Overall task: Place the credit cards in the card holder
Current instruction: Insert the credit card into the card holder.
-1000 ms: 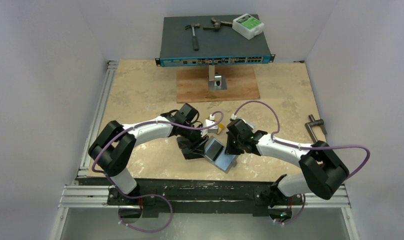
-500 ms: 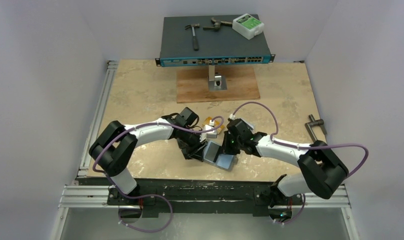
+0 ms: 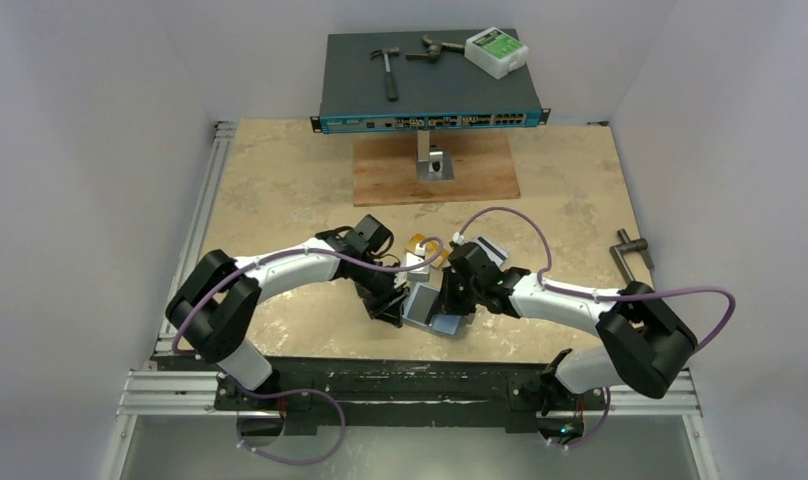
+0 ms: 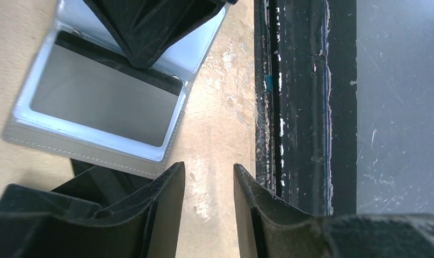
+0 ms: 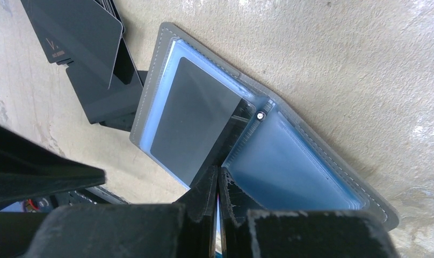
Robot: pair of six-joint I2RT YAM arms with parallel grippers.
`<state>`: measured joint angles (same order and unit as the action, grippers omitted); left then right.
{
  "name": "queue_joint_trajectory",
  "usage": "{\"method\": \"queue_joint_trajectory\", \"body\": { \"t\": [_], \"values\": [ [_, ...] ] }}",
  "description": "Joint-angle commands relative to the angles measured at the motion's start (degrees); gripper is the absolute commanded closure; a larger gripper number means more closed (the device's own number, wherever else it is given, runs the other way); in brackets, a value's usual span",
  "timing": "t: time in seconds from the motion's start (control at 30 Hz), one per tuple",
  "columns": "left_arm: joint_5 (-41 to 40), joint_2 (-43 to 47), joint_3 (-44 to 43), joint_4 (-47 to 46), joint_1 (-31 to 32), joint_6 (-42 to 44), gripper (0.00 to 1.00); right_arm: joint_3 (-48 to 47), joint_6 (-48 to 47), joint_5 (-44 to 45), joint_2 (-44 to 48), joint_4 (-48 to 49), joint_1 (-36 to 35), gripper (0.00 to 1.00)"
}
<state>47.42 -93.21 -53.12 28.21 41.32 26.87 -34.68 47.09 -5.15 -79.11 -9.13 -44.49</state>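
At 6 o'clock on the table (image 3: 310,170), close to the near rail (image 4: 301,107), the holder (image 5: 306,177) lies open flat with its bluish inside up. One dark-grey card (image 5: 196,118) sits in the pocket of one half. The other half looks bare. A snap (image 5: 261,114) sits by the fold.

The right gripper (image 5: 217,188) has its fingers pressed together with only a sliver between them. Its tip is down at the fold, right beside the card's edge. I can't tell if anything thin is pinched there. My read is that I've got it there to pin the holder open and stop it sliding, maybe also to seat that card.

The left gripper (image 4: 208,199) has its fingers parted with nothing between them, just bare table in the gap. It sits low, just beside the holder's edge, at 9 o'clock of the holder in the top view. I judge it is free for the next pick, or ready to steady that side.

A few loose black cards lie at 9 o'clock of the holder, touching it, and their edge seems to run under the holder. They are part of the job.

Loose cards (image 3: 420,247) lie near the holder at 12 o'clock, an orange-yellow one showing. So loading is only partly done.

The risk is that the holder folds or skids once the right tip lifts.
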Motion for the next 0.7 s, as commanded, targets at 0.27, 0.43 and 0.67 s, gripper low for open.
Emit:
{"method": "queue_joint_trajectory", "body": {
  "t": [0.27, 0.43, 0.67],
  "values": [
    [-13.5, 1.6, -8.9, 1.2, -0.8, 8.8, 0.64, -0.8, -0.3, 0.3, 3.0, -2.2, 0.0, 1.00],
    [-20.0, -3.2, -11.5, 1.2, 2.0, 9.2, 0.66, -1.6, -0.8, 1.9, 1.3, -3.9, 0.0, 1.00],
    [-13.8, -2.5, -3.6, -7.0, 1.0, 4.4, 0.71, -0.9, -1.5, 2.9, 1.0, -4.7, -0.1, 1.00]
  ]
}}
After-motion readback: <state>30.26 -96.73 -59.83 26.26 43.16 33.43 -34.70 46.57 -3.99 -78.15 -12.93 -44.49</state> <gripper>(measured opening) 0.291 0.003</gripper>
